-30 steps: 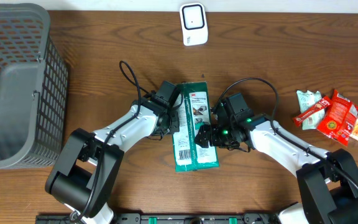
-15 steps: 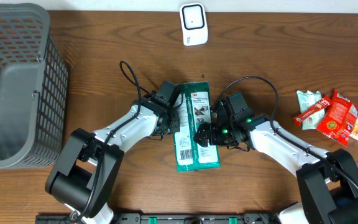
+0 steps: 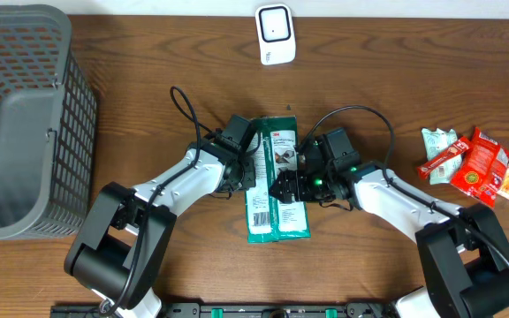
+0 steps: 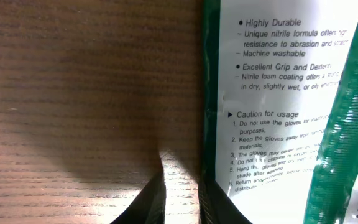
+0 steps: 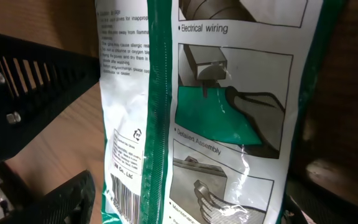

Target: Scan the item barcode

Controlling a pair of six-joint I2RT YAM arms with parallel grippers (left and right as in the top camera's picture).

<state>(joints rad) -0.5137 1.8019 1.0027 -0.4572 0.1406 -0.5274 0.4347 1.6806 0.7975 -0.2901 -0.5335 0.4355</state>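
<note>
Right gripper (image 5: 188, 198) spread wide, straddling green-white package (image 3: 264, 217) at middle of desk (image 3: 396, 97). Left gripper (image 4: 180, 200) nearly closed at package's left edge; cannot tell if pinching.

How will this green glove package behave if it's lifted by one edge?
The glove package is probably floppy: its film looks creased up close, so it may sag from one edge. The glossy plastic could slip in a pinch. Lying flat and thin on the table, it likely is light and won't roll.
</note>
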